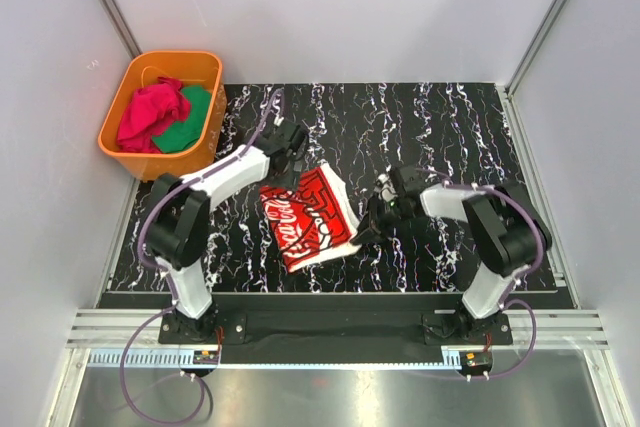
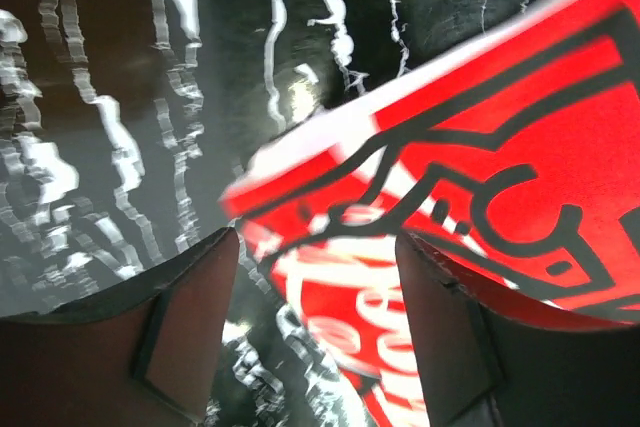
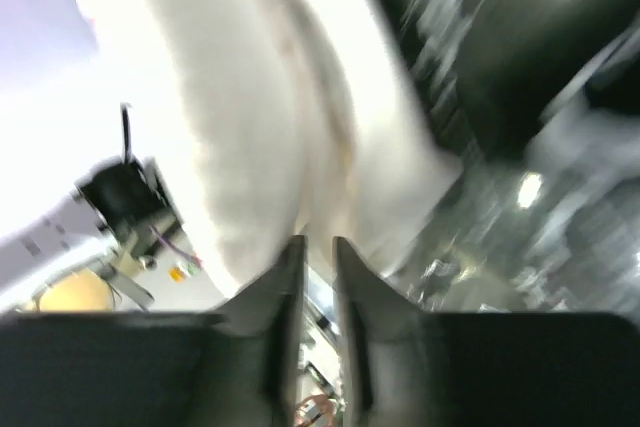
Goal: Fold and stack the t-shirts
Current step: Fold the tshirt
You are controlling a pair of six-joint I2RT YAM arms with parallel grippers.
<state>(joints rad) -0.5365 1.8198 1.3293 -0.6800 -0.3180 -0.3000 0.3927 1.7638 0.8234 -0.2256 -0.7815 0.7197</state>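
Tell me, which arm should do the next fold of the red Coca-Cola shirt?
Right, probably. The right end effector is closed on the red t-shirt's white edge, while the left end effector hangs open by its far corner, holding nothing.

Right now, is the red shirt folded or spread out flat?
Folded, at least partly: the red Coca-Cola t-shirt forms a compact packet on the table, no sleeves spread.
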